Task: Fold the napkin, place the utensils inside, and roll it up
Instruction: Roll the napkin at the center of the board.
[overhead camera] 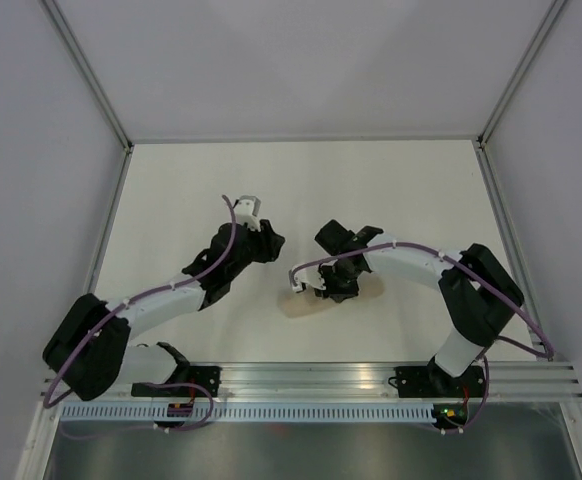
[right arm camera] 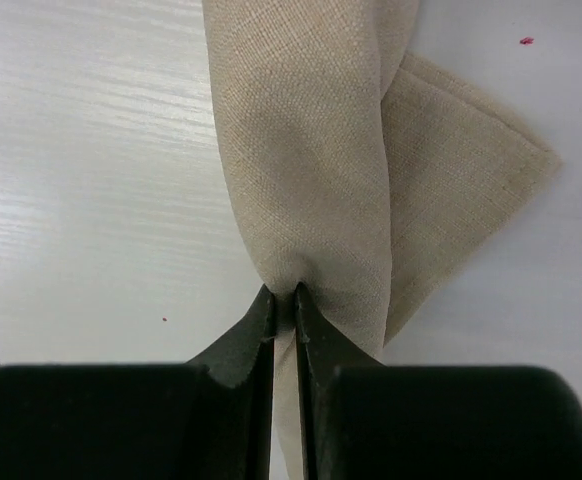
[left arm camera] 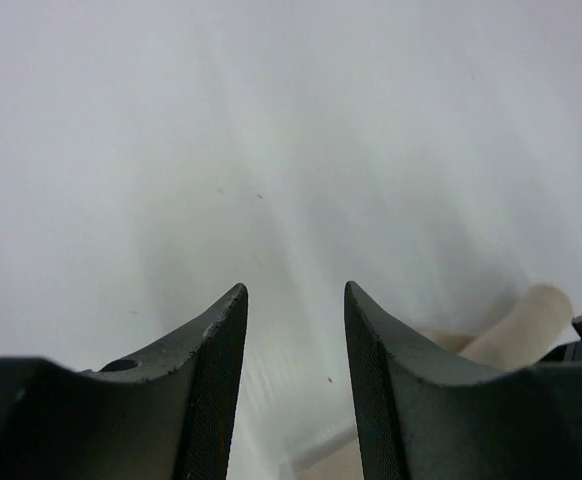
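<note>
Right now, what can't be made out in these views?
Utensils: visible in no view; whether the napkin wraps them is unclear.
Top view: the right hand covers the napkin's middle.
Left wrist view: the left hand hides all but one rolled end.
Right wrist view: napkin runs off the top edge.

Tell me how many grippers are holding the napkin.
1. The right gripper pinches the napkin; the left gripper hangs open over the table, off the cloth.
</note>
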Robot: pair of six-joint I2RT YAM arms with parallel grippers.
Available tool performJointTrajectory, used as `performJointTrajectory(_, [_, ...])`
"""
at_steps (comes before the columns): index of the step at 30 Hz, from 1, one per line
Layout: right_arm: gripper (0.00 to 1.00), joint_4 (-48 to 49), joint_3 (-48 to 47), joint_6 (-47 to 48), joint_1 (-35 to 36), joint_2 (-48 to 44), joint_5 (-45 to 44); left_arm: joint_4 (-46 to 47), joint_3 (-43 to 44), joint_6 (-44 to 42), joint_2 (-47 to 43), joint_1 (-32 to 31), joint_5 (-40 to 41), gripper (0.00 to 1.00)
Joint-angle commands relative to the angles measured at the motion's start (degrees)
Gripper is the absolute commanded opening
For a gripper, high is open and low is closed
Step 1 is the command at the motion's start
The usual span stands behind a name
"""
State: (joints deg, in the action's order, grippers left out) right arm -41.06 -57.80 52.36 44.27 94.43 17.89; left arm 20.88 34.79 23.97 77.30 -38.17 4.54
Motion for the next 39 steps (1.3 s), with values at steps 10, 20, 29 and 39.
performJointTrajectory(10, [0.02,-33.64,-23.12,10.04,-11.13,28.33,19.81,3.89,-8.06,-1.98,-24.03,1.26,7.45,0.5])
performJointTrajectory(20, [0.01,-42.17,-39.22,11.54,-14.12,43.2,22.54,-0.91,-6.05,-18.15,-24.05,-9.89,-3.13,0.5])
performJointTrajectory(29, [0.01,-41.82,-40.29,11.45,-14.48,45.84,22.54,-5.86,4.31,-29.14,1.85,-28.96,4.78,0.51])
performJointTrajectory(39, [0.01,-40.07,-39.58,10.13,-15.27,46.19,21.66,-5.77,9.51,-36.62,13.93,-33.98,8.38,0.52])
